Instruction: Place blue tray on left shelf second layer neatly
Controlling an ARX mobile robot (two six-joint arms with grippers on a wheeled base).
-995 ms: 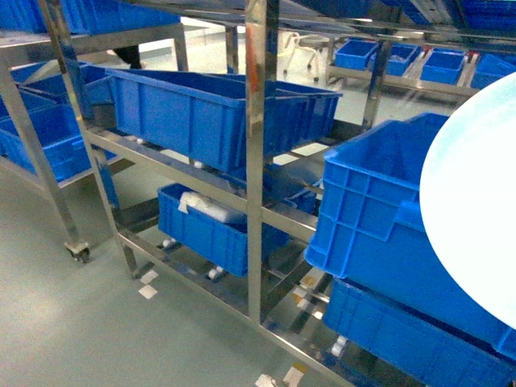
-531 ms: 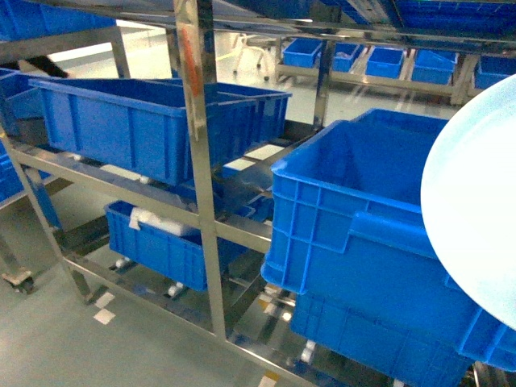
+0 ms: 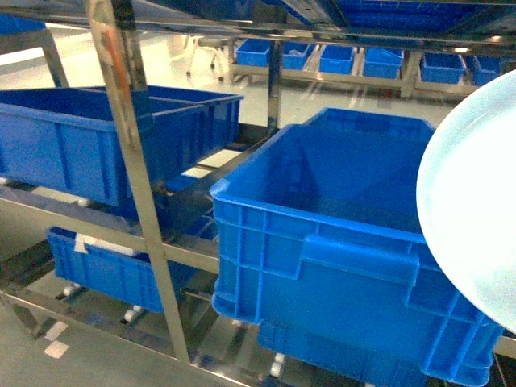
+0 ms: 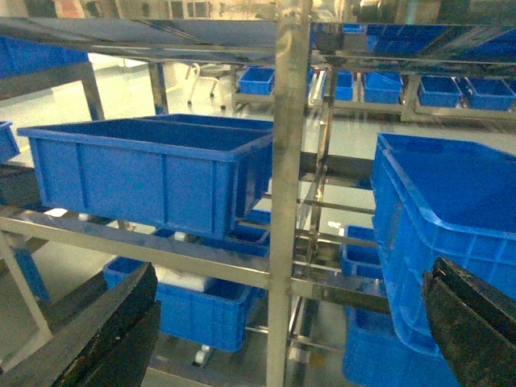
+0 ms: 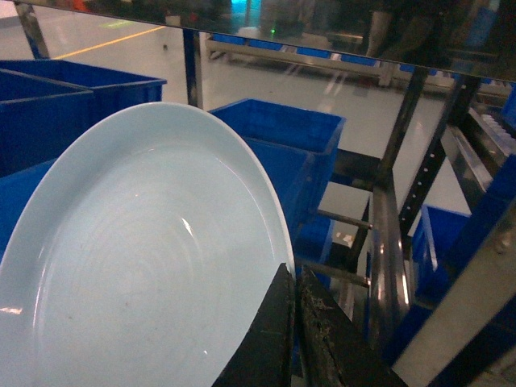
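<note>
my right gripper [image 5: 292, 339] pinches the pale sky-blue round plastic tray [image 5: 137, 258] by its rim, tilted, right of the shiny steel shelf [image 3: 129, 161]. my left gripper [image 4: 282, 339] hangs spread, empty. i fear the thin edge-hold slips, or the tray clips the near deep blue crate [image 3: 339, 242].

Pale blue tray [image 5: 137, 258] tilted, beside steel left shelf [image 3: 129, 173].

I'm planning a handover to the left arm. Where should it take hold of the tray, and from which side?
Grip the thin raised rim of the tray, edge-on, one finger inside the dish and one behind. The dish is shallow and smooth, so only the rim fits. The right pincer already pinches the lower right edge, so coming from the opposite, left side looks best. The left pincer is open and empty.
</note>
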